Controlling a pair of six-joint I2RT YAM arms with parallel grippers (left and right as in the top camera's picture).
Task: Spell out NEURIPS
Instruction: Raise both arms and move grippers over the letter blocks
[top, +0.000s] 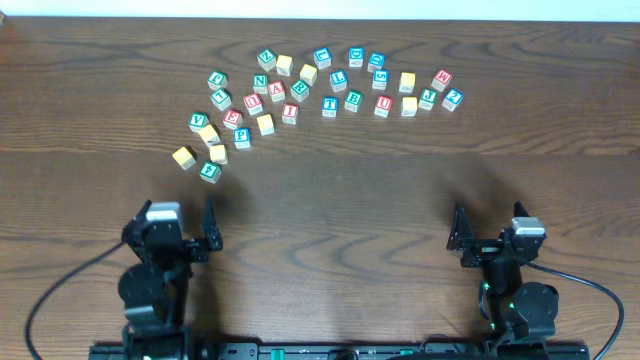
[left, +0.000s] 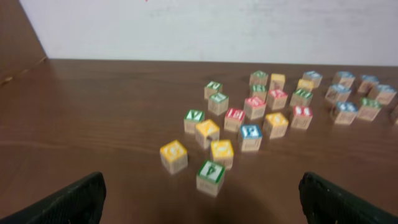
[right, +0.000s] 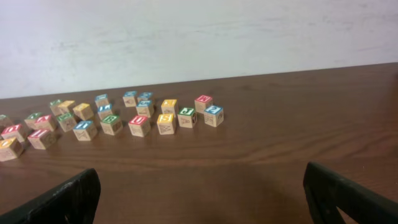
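While left gripper (left: 200, 183) and right gripper (right: 200, 174) sit jaws wide, both cropped by frame, blocks (top: 290, 113) at 12 o'clock, letters mostly blurred

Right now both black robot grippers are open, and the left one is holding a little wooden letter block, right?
No. The left gripper holds nothing: the left wrist view shows letter blocks on the brown table beyond its open fingers. The right gripper is open, and the small wooden letter blocks lie farther out.

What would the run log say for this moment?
left gripper: open, empty | right gripper: open, empty | letter blocks: scattered | word: not begun
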